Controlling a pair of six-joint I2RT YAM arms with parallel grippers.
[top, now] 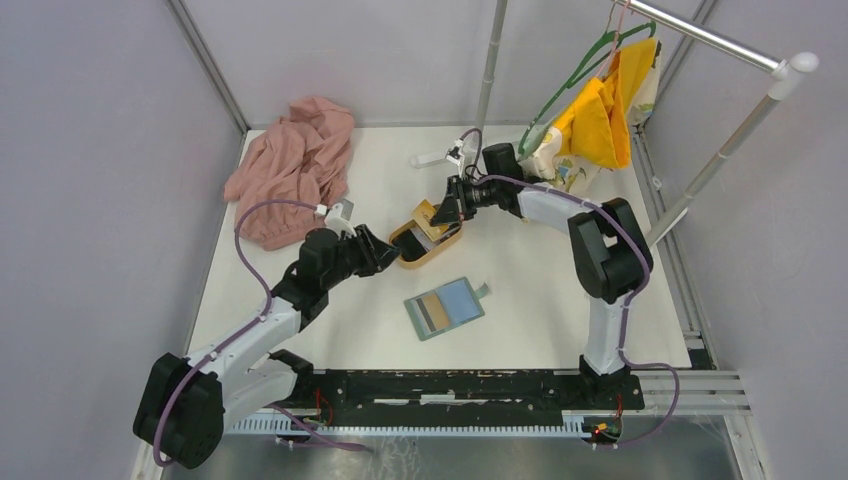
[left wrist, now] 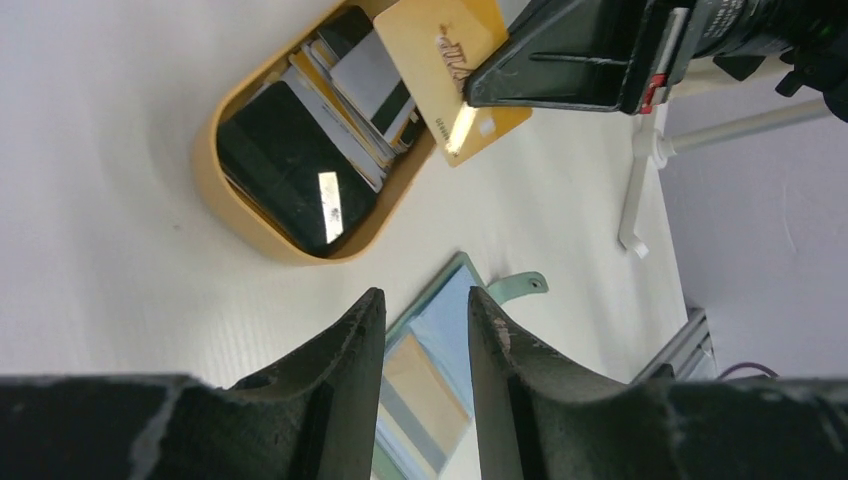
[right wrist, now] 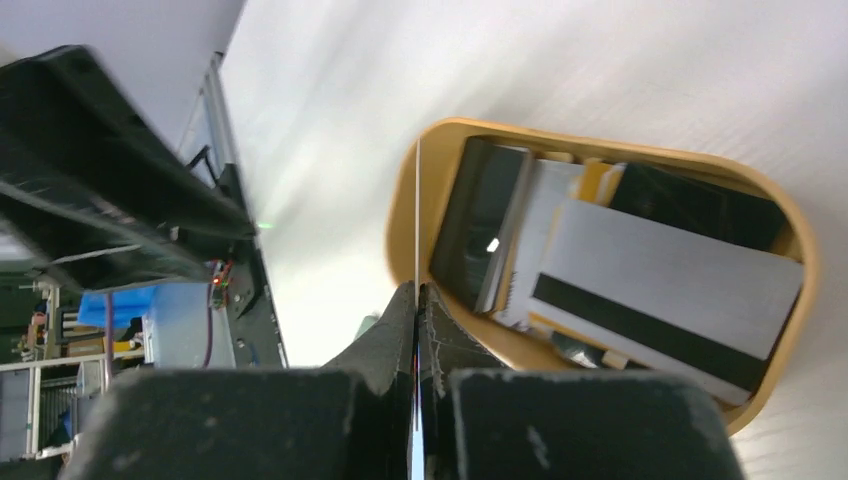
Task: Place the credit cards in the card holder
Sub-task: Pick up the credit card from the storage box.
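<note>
A: Pinching a tan-gold rectangular credit card (left wrist: 440, 70) edge-on, jaws shut: right gripper (right wrist: 416, 300), over the far end of the oval light-wood tray (left wrist: 215, 190).
B: Other cards (left wrist: 290, 170)?
A: Stacked inside that tray, black and grey-white.
B: Lying open mid-table, nearer the front edge: grey-green folding card holder (top: 445, 308), pale blue and tan inside.
A: Hovering beside the tray's near end, part-open, empty: left gripper (left wrist: 427, 300).

Gold card (left wrist: 425, 65) glossy plastic; tray (left wrist: 207, 175) smooth pale wood; table (left wrist: 100, 120) matt white.
</note>
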